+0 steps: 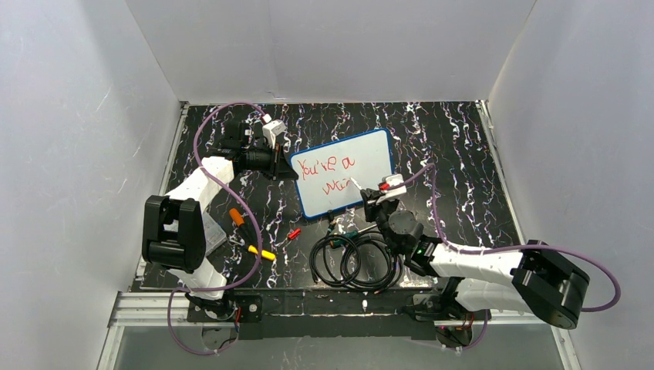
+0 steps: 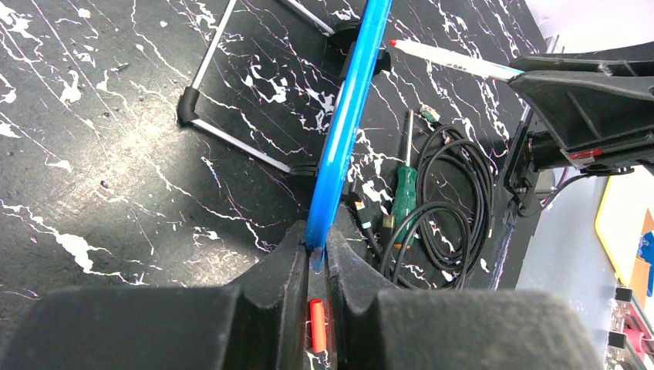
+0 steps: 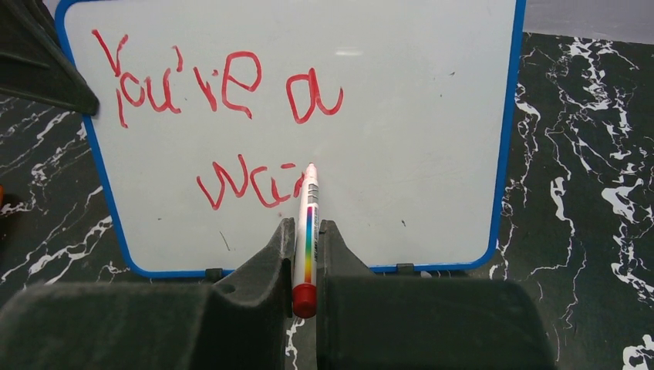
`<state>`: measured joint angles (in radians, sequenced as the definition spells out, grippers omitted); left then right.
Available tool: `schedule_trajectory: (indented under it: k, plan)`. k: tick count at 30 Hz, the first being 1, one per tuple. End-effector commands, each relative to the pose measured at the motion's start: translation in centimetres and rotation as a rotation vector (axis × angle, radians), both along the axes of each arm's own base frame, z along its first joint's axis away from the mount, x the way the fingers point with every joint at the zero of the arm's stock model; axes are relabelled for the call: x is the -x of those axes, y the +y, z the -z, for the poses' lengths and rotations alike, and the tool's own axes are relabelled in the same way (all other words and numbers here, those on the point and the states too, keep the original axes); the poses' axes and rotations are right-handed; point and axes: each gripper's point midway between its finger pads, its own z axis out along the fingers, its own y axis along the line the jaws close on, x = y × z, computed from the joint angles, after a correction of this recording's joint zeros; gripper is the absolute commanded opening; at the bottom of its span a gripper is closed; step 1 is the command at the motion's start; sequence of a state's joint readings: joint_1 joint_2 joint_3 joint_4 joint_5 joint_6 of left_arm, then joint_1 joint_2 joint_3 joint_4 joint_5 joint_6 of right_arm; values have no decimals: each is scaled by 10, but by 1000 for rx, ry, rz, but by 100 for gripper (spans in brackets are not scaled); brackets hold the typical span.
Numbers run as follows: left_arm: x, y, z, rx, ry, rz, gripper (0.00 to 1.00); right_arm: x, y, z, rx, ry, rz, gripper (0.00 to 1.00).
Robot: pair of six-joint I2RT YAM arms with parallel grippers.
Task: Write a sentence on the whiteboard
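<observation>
Two hands grasp: the left hand (image 2: 315, 248) clamps the whiteboard (image 2: 351, 100) by its blue edge; the right hand (image 3: 307, 231) pinches a marker (image 3: 309, 202), tip just off the sentence (image 3: 220, 85) at its second line.

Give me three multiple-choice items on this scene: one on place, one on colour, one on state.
1. Which edge of the whiteboard, as the top view shows it, does the left gripper clamp?
A. left
B. right
C. far
2. The writing is:
A. black
B. red
C. green
3. The right gripper is:
A. open
B. shut, empty
C. shut on the marker

Answers:
1. A, it pinches the blue frame at that edge.
2. B, the letters are red on white.
3. C, the marker sits tight between its closed jaws.
</observation>
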<state>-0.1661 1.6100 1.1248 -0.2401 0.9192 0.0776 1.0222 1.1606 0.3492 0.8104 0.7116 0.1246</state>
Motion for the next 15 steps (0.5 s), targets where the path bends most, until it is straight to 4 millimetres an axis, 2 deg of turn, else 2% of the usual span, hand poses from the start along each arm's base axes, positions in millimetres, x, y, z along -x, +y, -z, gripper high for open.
schedule_trajectory:
  k: [1,11,15]
  plan:
    - [0,-2,-19,13,-52,12,0,-1,-4,-23,-70,-48,16,1]
    - [0,-2,-18,13,-51,13,0,-10,9,-34,-64,-92,2,1]
    - [0,-2,-18,13,-49,13,0,-15,12,-32,-51,-93,5,1]
